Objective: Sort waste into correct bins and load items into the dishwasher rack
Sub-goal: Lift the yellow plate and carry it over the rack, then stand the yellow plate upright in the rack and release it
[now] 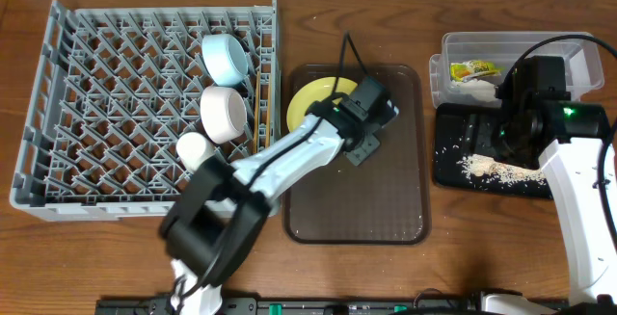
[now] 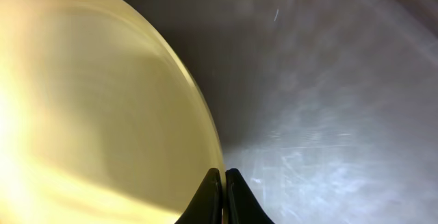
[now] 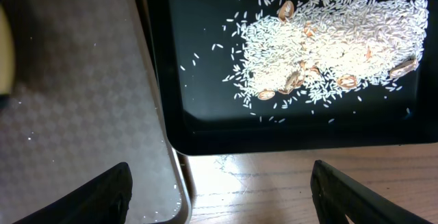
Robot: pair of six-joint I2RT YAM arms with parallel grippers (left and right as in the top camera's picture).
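The yellow plate (image 1: 310,98) is being lifted off the back of the brown serving tray (image 1: 357,209). My left gripper (image 1: 335,106) is at its right rim. In the left wrist view the plate (image 2: 89,114) fills the left side, and the gripper's fingers (image 2: 224,176) are shut on its edge. My right gripper (image 1: 509,127) hovers open and empty over the black tray (image 1: 448,166), which holds the rice scraps (image 1: 496,168). In the right wrist view the open fingers (image 3: 222,196) are over the table in front of that tray (image 3: 205,128) and the rice (image 3: 328,39).
The grey rack (image 1: 96,113) at the left holds the light-blue bowl (image 1: 225,57), the white bowl (image 1: 225,113) and the white cup (image 1: 196,149). The clear tub (image 1: 453,45) at the back right holds the wrapper (image 1: 475,68) and the tissue (image 1: 479,86).
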